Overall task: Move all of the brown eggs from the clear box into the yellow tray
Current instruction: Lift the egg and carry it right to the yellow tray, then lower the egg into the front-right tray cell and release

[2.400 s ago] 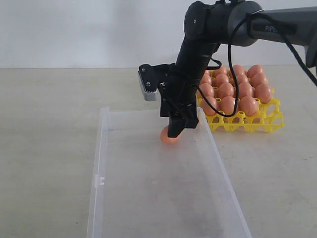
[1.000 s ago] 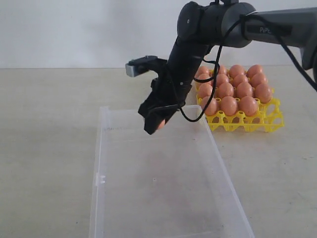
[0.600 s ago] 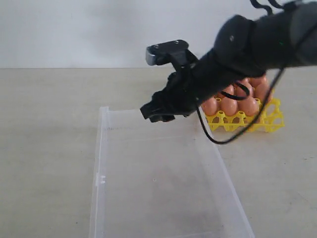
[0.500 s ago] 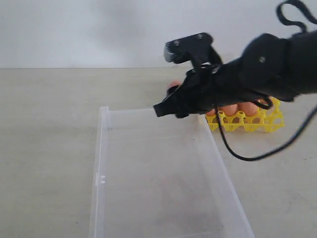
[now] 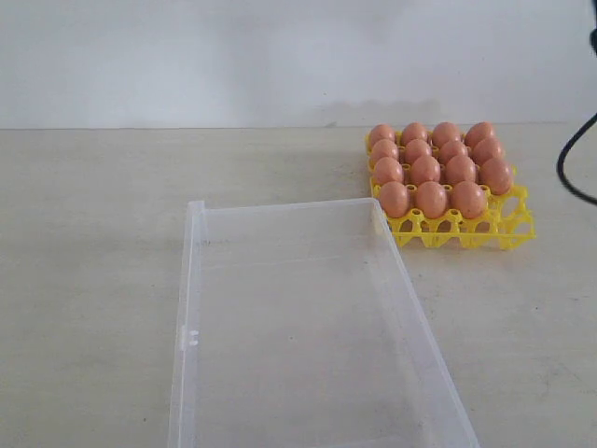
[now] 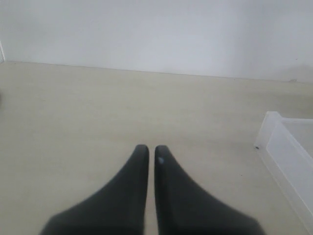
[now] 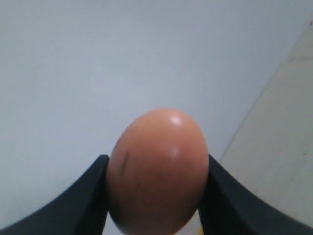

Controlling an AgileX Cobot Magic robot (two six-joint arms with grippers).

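A brown egg point(image 7: 157, 196) sits between the two black fingers of my right gripper point(image 7: 157, 164), which is shut on it and raised, facing the pale wall. That gripper is out of the exterior view. Several brown eggs point(image 5: 425, 169) fill the yellow tray point(image 5: 508, 229) at the back right; its front right cup looks bare. The clear box point(image 5: 191, 280) lies in front of the tray with no egg visible in it. My left gripper point(image 6: 151, 148) is shut with nothing in it, over bare table, with a corner of the clear box point(image 6: 288, 152) off to one side.
A black cable point(image 5: 571, 168) loops in at the right edge of the exterior view, beside the tray. The beige table ends at a white wall behind. A small latch point(image 5: 189, 338) sticks out of the box's left wall.
My right gripper lifted an egg out of the clear box, swung up and to the right, and has left the exterior view. The box now shows no egg.
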